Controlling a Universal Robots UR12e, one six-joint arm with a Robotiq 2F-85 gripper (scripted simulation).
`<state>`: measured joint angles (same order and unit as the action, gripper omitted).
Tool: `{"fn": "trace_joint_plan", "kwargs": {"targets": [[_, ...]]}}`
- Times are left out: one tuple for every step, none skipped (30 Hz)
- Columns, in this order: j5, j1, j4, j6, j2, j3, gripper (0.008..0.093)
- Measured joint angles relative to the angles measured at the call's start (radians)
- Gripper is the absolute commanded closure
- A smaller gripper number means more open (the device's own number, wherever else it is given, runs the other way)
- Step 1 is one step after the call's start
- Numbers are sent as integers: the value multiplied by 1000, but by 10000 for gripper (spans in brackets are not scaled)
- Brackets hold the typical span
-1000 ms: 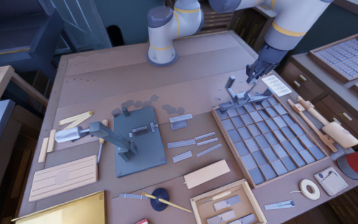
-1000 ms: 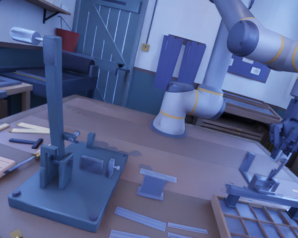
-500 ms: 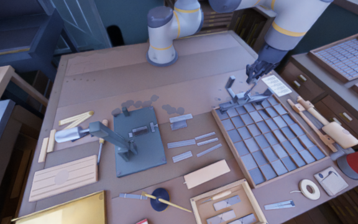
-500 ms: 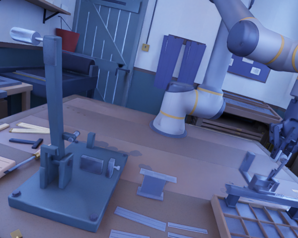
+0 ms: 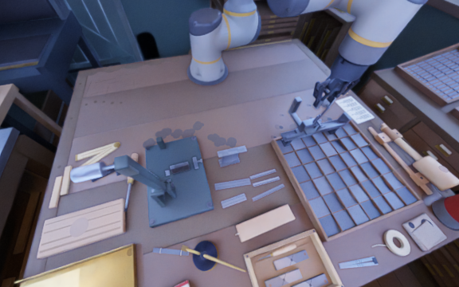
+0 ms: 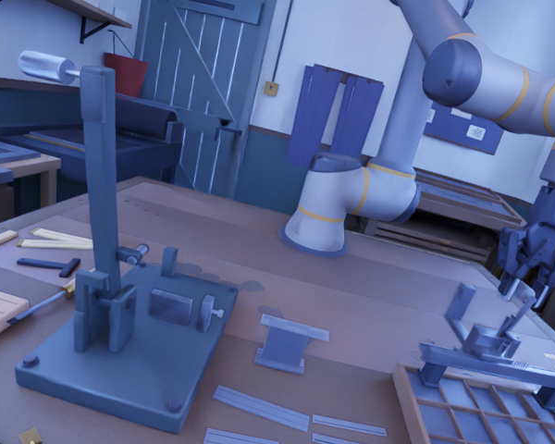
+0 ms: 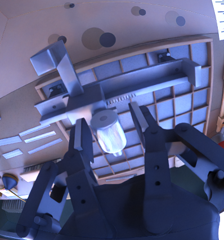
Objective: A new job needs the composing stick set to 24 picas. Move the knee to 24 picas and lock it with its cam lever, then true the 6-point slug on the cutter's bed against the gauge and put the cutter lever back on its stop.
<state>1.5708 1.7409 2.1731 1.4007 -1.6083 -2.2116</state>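
Note:
At the back edge of the type case on the right, the composing stick (image 5: 313, 127) rests on two small stands. Its knee (image 6: 489, 340) sits on the rail, with an upright plate (image 5: 295, 105) at the left end. The cam lever (image 7: 109, 133) rises from the knee and ends in a pale knurled knob. On the left of the table the slug cutter (image 5: 175, 179) stands on its grey base. Its lever (image 6: 101, 191) stands upright with a silver handle (image 6: 46, 67). The slug (image 6: 170, 307) lies on the bed beside the gauge (image 6: 206, 313). My gripper (image 7: 110, 124) is open around the knob and holds nothing.
Behind the stick a printed sheet (image 5: 354, 109) lies on the table, and the arm's base (image 5: 209, 59) stands at the rear. The type case (image 5: 343, 175) fills the right side. Loose slugs (image 5: 249, 185) and a small stand (image 5: 231, 154) lie between cutter and case.

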Motion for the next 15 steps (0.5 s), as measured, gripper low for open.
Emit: {"fn": "trace_joint_plan", "kwargs": {"targets": [[0, 0, 0, 0, 0, 0, 534], [0, 0, 0, 0, 0, 0, 534], [0, 0, 0, 0, 0, 0, 534], [0, 0, 0, 0, 0, 0, 534], [0, 0, -1, 0, 0, 0, 534], [0, 0, -1, 0, -1, 1, 534], [0, 0, -2, 0, -1, 1, 534], [0, 0, -2, 0, -1, 1, 534], [0, 0, -3, 0, -2, 2, 534], [0, 0, -4, 0, -2, 2, 534], [0, 0, -5, 0, -3, 3, 534], [0, 0, -6, 0, -4, 3, 534], [0, 0, -8, 0, -4, 4, 534], [0, 0, -10, 0, -5, 5, 534], [0, 0, -11, 0, -6, 6, 534]]}}
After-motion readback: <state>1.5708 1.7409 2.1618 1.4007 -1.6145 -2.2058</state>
